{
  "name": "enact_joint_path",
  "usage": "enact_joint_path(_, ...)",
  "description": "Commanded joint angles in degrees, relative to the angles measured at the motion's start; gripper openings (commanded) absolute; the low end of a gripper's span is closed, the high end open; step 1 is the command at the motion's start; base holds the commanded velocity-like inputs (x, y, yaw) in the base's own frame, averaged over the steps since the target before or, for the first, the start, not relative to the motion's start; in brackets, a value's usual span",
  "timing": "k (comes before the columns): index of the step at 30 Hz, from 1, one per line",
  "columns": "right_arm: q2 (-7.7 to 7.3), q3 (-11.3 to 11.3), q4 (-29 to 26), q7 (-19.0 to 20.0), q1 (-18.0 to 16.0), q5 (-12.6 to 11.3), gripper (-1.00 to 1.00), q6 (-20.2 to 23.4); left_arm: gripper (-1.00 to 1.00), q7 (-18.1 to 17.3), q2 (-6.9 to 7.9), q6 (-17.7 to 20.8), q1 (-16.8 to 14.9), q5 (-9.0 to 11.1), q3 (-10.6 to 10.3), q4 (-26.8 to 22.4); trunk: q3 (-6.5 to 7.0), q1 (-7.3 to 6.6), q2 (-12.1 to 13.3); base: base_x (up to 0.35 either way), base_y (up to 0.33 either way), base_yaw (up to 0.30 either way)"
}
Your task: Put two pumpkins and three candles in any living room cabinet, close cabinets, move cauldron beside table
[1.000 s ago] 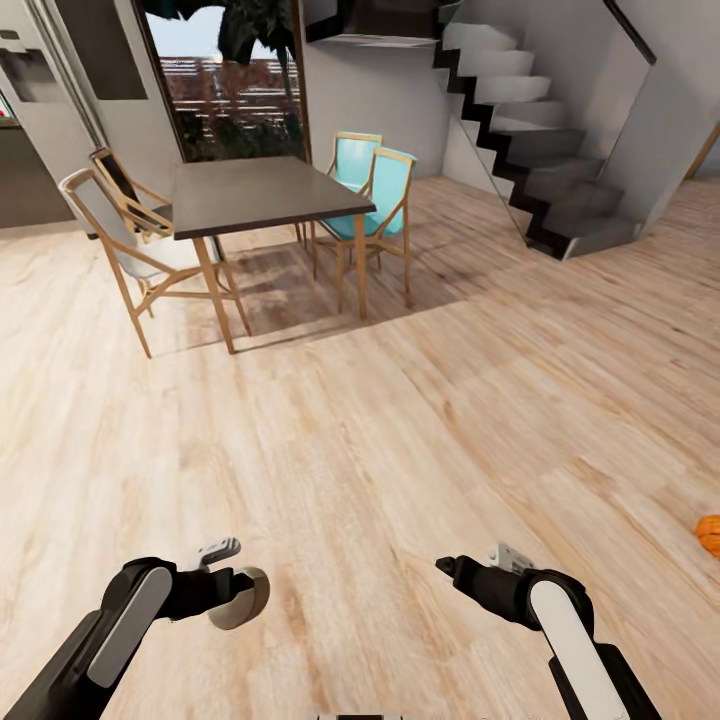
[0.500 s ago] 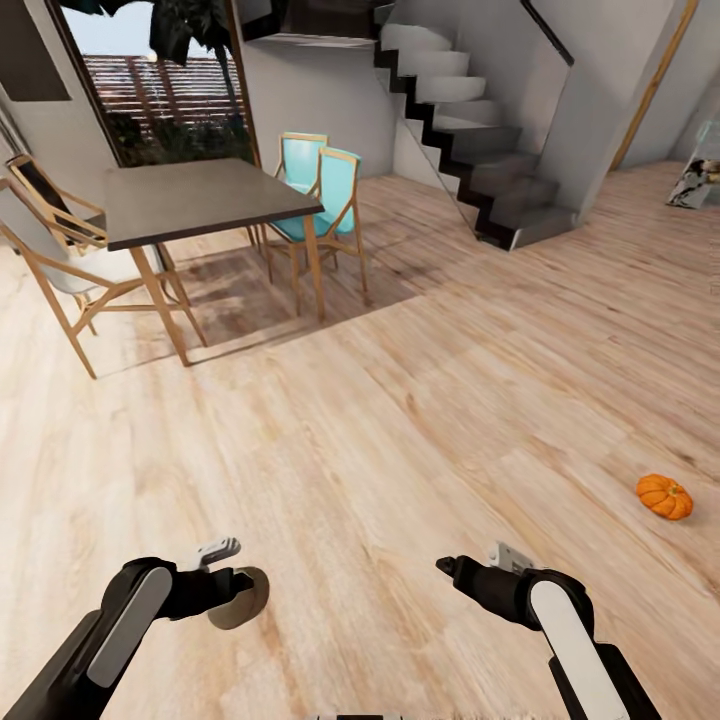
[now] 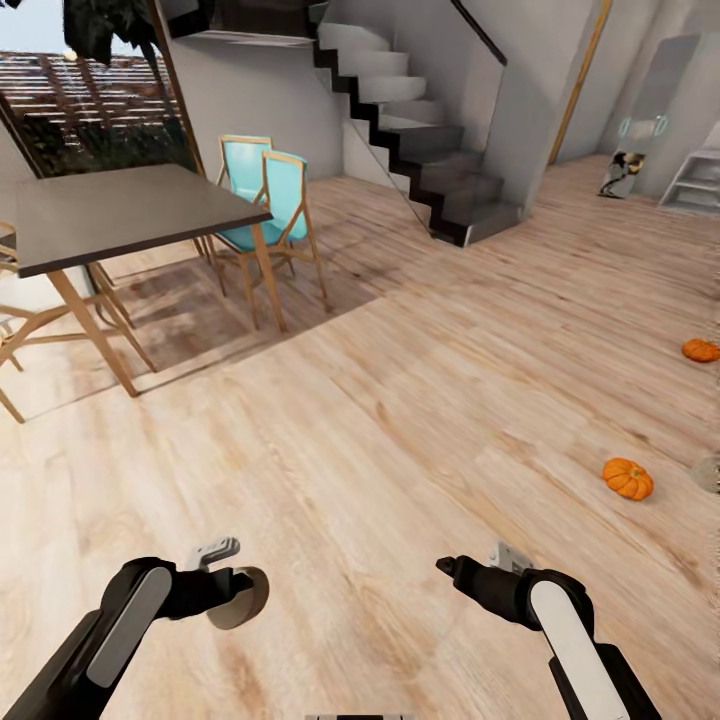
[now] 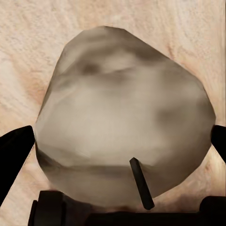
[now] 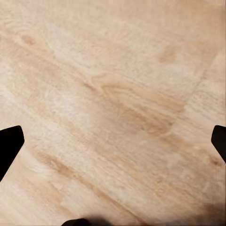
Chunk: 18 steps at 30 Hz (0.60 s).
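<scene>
At the far left a dark-topped dining table (image 3: 130,208) stood on pale wooden legs, its left end just inside the frame, and a light chair (image 3: 25,315) beside it showed in part only. Two teal chairs (image 3: 265,195) stood against the table's far right corner, one partly covering the other. Low in the head view, the left gripper (image 3: 232,590) was held over the plank floor (image 3: 400,420), its fingers clamped on a pale beige-grey candle (image 3: 240,598). In the left wrist view the candle (image 4: 125,141) spread across the space between the two dark fingertips (image 4: 14,150), its surface blotchy and its true outline hard to read; a thin dark wick-like sliver (image 4: 141,183) lay across its near face. Behind, a grey staircase (image 3: 420,130) climbed to the left, its upper steps cut off. The right gripper (image 3: 448,567) pointed inward above bare floor, and in the head view its fingers overlapped; the right wrist view showed only their tips (image 5: 10,146) at opposite edges, spread wide with nothing but floorboards (image 5: 113,103) between. To the right, one pumpkin (image 3: 628,478) sat on the floor, with a second pumpkin (image 3: 701,350) farther back and well apart from it. A greyish object (image 3: 708,472) was clipped by the right edge and could not be identified. A small mottled item (image 3: 622,175) far back near a pale door was too distant to make out.
</scene>
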Motion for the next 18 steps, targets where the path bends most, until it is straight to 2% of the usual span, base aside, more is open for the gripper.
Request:
enact_joint_path(1, -0.06, 0.1, -0.06, -0.6, -0.05, -0.53, 1.0, 0.05, -1.0, 0.58, 0.05, 0.04, -0.02, 0.66, -0.12, -0.06, -0.04, 0.02, -0.02, 0.287, 0.167, -0.28)
enact_joint_path(11, -0.09, 0.1, -0.06, -0.6, -0.05, -0.51, 1.0, 0.05, -1.0, 0.58, 0.05, 0.04, -0.02, 0.68, -0.19, -0.06, 0.08, 0.02, -0.02, 0.289, 0.168, -0.251)
enact_joint_path(18, -0.05, 0.1, -0.06, -0.6, -0.05, -0.52, 1.0, 0.05, -1.0, 0.58, 0.05, 0.04, -0.02, 0.65, -0.15, -0.06, 0.08, 0.02, -0.02, 0.292, 0.168, -0.084)
